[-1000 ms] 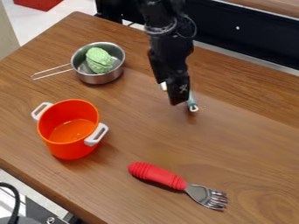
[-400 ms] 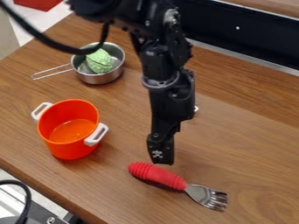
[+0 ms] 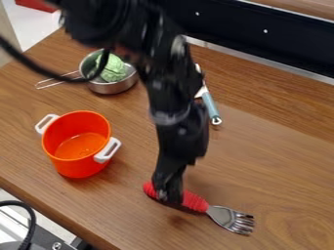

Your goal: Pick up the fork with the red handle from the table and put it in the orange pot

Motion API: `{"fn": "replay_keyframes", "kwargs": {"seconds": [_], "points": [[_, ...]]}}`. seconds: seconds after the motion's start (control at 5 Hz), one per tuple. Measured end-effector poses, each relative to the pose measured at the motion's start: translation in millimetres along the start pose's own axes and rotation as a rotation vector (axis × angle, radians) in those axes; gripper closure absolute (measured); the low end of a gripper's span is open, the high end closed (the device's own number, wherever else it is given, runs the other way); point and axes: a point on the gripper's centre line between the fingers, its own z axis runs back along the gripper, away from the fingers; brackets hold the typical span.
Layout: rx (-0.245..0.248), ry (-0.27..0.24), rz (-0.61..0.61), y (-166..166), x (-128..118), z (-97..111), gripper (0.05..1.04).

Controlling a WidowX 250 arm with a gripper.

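Down to the fork [image 3: 210, 209] has come the gripper [image 3: 168, 198], which hung just above its red handle a moment ago. The fork lies at the lower middle of the table [image 3: 281, 161], tines to the right, its handle partly hidden by the gripper; whether the pincer is wide or narrow, I cannot tell. Left of it stands the orange pot [image 3: 79, 168]. Farther back are the pan [image 3: 112, 88], with a green thing [image 3: 114, 70] inside, and a teal-handled utensil [image 3: 210, 106].

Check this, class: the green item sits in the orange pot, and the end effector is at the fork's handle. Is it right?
The pot is wrong: the camera view shows the green item in the metal pan. The end effector is at the fork's handle.
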Motion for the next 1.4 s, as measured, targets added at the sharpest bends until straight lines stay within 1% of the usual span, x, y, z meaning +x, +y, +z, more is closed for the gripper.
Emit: {"fn": "replay_keyframes", "kwargs": {"seconds": [0.2, 0.4, 0.6, 0.8, 1.0, 1.2, 1.4], "points": [[-0.010, -0.004, -0.055, -5, 2, -11, 0.082], [-0.007, -0.017, -0.081, -10, 4, -16, 0.082], [-0.014, -0.011, -0.091, -11, 6, -22, 0.129], [-0.013, -0.013, -0.092, -8, 7, -23, 0.392], [-0.008, -0.023, -0.100, -8, 9, -23, 0.676], [-0.022, -0.044, -0.103, -7, 6, -22, 0.747], [-0.053, -0.060, -0.070, -5, 4, -20, 0.747]]}}
